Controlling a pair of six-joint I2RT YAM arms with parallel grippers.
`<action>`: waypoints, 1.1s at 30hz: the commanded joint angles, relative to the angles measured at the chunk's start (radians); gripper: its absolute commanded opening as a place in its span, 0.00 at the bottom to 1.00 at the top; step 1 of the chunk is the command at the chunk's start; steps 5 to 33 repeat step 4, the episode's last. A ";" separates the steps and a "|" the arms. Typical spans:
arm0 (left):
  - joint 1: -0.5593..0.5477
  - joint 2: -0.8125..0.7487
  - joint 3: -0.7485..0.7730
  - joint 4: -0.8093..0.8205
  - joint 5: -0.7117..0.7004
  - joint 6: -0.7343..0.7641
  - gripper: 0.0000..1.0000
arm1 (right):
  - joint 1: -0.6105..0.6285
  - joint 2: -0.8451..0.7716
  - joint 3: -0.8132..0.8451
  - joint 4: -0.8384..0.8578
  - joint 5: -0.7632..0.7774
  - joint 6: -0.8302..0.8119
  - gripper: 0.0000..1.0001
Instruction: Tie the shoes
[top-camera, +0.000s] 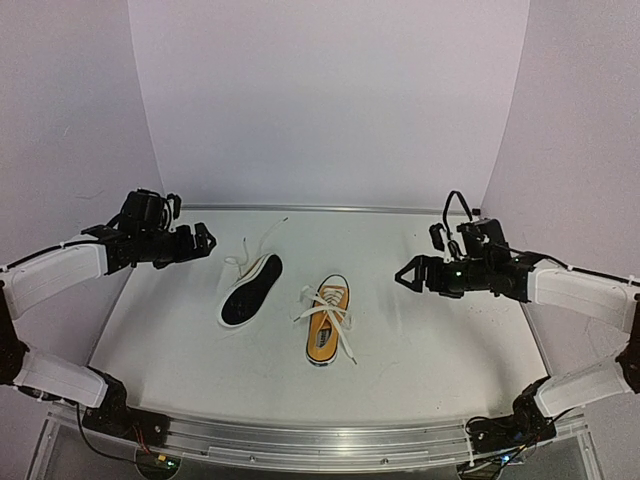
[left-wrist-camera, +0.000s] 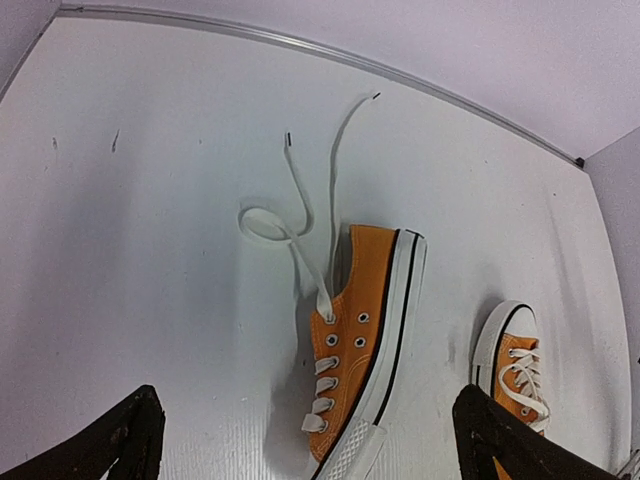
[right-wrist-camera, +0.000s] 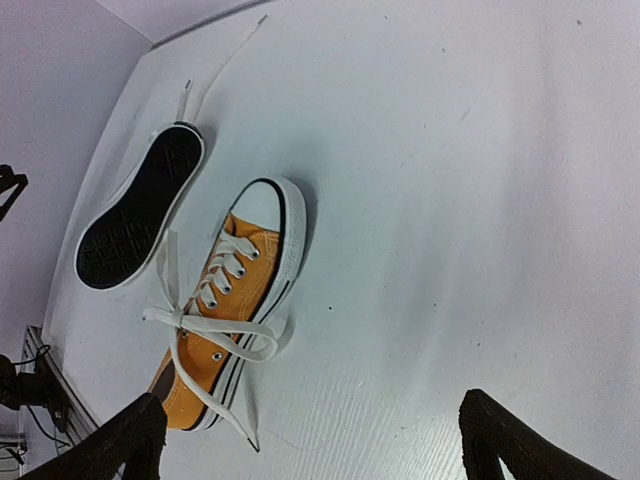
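Shoe 1 (top-camera: 328, 322) orange, upright mid-table, toe to far wall, axis near-far | shoe 2 (top-camera: 250, 290) just left, on its side, black sole showing, toe near-left, heel far-right, laces trailing back | L gripper (top-camera: 205, 242) & R gripper (top-camera: 403, 273) jaws apart, holding nothing, flanking | white table (top-camera: 450, 370), white walls (top-camera: 330, 100)

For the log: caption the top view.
Open left gripper and right gripper flank a tipped sneaker and an upright sneaker, its laces tied in a bow.

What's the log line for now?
left pincer open, empty | right pincer open, empty | upright shoe laces tied in a bow | tipped shoe untied
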 joint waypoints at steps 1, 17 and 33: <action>0.003 0.010 -0.021 0.011 -0.003 -0.060 1.00 | 0.000 0.025 0.010 0.046 -0.009 0.028 0.98; 0.003 0.018 -0.010 0.013 -0.004 -0.065 1.00 | 0.000 0.027 0.017 0.047 -0.012 0.027 0.98; 0.003 0.018 -0.010 0.013 -0.004 -0.065 1.00 | 0.000 0.027 0.017 0.047 -0.012 0.027 0.98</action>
